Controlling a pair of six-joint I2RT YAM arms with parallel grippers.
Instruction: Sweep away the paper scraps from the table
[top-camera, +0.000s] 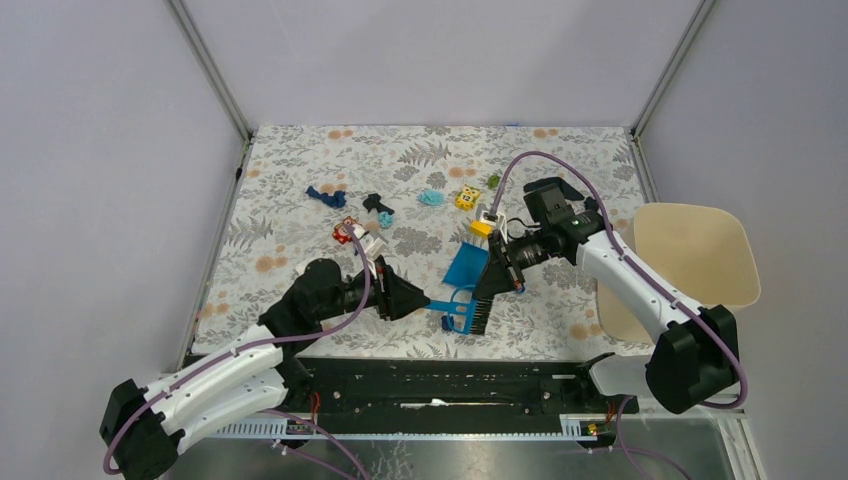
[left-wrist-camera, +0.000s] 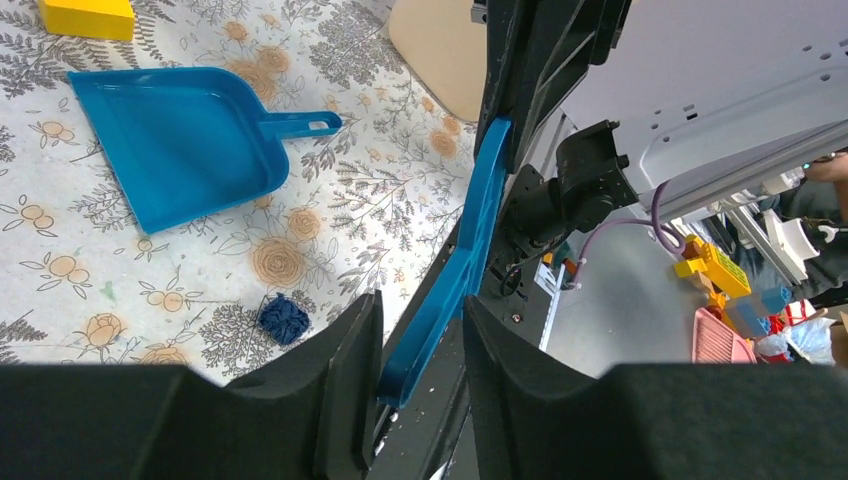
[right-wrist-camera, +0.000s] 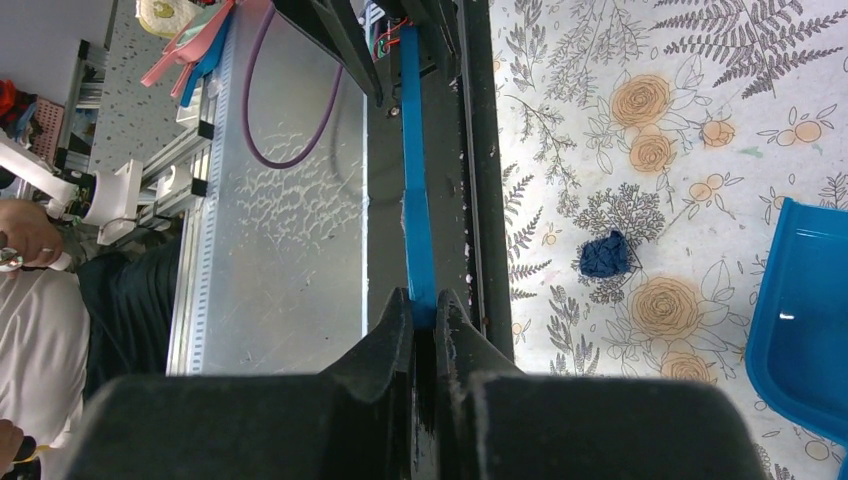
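One scrap beside pincer

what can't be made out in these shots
Brush bristles: top view, a dark blur partly under the right gripper.
Left gripper: left wrist view, unclear whether its fingers touch the brush handle.
Paper scraps: top view, too small to count surely.

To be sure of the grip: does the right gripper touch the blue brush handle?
Touching. The right wrist view shows the right gripper's fingers pressed on both sides of the blue brush handle.
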